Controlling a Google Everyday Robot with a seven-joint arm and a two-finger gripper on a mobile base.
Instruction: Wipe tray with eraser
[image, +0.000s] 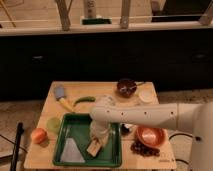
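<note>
We see the arm reaching in from the right, folding down over the tray (63, 136), and the gripper (98, 135) hangs low over the tray's right half, pointing at the floor. Right under its tip sits the eraser (93, 148), tilted, its lower end on the green floor. That is where a wiping block belongs, pressed flat against the surface. Whether the gripper is clamped on it or only standing over it, we cannot tell (the wrist hides the join).

The pale triangular sheet (70, 150) lies in the tray's left corner, apart from the eraser, so a stroke that way would probably push it. The orange bowl (150, 135) stands just beside the tray's right rim. The brush (62, 95) lies well apart at the far left of the table (102, 90), out of the stroke's way.
</note>
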